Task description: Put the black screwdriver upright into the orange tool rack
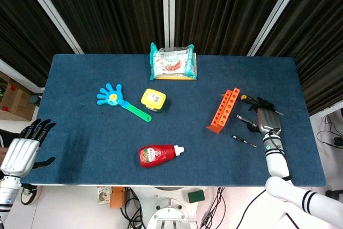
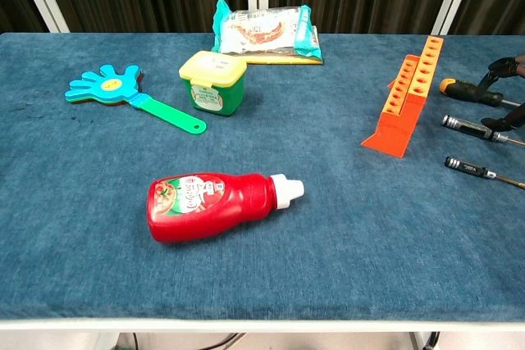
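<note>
The orange tool rack (image 1: 224, 111) (image 2: 408, 92) lies on the blue table, right of centre. Three screwdrivers lie just right of it: one with an orange-and-black handle (image 1: 247, 98) (image 2: 463, 89), a black one (image 1: 244, 117) (image 2: 470, 125) and a thinner black one (image 1: 239, 139) (image 2: 470, 169). My right hand (image 1: 266, 117) (image 2: 505, 68) hovers at the shaft ends of the two upper screwdrivers, fingers spread, gripping nothing. Only its dark fingertips show at the chest view's right edge. My left hand (image 1: 22, 151) rests off the table's front left corner, fingers apart and empty.
A red ketchup bottle (image 1: 159, 155) (image 2: 215, 205) lies near the front middle. A yellow-lidded tub (image 1: 153, 99) (image 2: 213, 81), a blue hand clapper (image 1: 119, 100) (image 2: 131, 94) and a snack packet (image 1: 172, 61) (image 2: 262, 29) sit further back.
</note>
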Controlling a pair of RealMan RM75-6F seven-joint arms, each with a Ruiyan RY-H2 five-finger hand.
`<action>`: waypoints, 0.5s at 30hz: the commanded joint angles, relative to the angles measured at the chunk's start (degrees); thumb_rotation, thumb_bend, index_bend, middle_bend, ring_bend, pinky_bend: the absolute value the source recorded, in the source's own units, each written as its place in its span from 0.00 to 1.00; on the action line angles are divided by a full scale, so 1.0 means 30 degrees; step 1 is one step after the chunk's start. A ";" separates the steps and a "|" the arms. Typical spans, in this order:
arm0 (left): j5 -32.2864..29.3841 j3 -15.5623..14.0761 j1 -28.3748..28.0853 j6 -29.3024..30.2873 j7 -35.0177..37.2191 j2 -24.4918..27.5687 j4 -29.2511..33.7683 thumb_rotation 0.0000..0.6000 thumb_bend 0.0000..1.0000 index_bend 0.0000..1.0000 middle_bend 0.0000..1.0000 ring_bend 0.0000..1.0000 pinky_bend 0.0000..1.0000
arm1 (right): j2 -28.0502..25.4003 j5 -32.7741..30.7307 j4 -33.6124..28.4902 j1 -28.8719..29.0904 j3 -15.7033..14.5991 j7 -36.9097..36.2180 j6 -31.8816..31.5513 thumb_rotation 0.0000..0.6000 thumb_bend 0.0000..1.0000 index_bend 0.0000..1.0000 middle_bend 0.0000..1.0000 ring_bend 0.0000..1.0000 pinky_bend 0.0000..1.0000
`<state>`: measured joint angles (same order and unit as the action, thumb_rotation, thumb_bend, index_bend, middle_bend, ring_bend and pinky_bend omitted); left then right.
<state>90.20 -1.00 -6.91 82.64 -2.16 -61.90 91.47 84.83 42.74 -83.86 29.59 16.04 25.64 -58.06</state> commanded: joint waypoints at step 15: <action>0.0217 -0.0088 0.0025 0.0095 0.0071 0.0034 0.0007 1.00 0.00 0.13 0.09 0.03 0.20 | 0.1857 -0.0473 0.1667 0.0692 -0.0531 0.0284 -0.0571 1.00 0.39 0.40 0.00 0.00 0.00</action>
<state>90.82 -1.27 -6.85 82.89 -1.98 -61.81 91.52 90.20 41.47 -79.06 31.52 14.54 26.34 -59.78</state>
